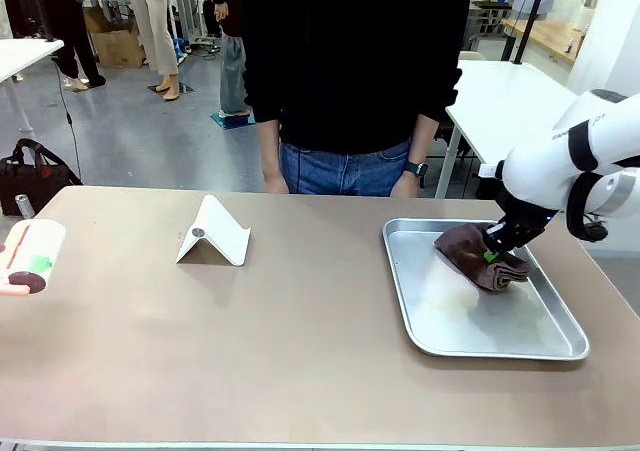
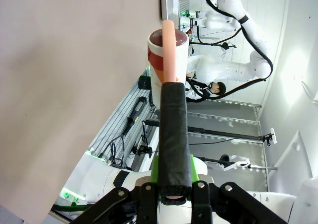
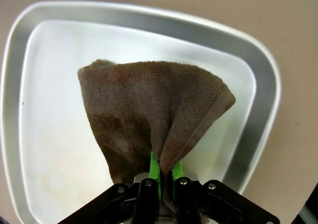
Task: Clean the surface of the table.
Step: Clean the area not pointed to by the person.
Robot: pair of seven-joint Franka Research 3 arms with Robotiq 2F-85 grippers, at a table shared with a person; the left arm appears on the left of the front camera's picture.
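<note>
Your wide taupe-brown table (image 1: 300,361) runs its long axis left to right, with the person (image 1: 350,71) at its far long edge. Your right gripper (image 3: 161,170), nearly closed, pinches a fold of the brown terry cloth (image 3: 149,110) lying in the shiny metal tray (image 3: 258,85) at the table's right. Your left gripper (image 2: 174,179) clamps the black foam handle (image 2: 174,124) of a white-and-red roller (image 2: 158,47) at the table's left edge.
</note>
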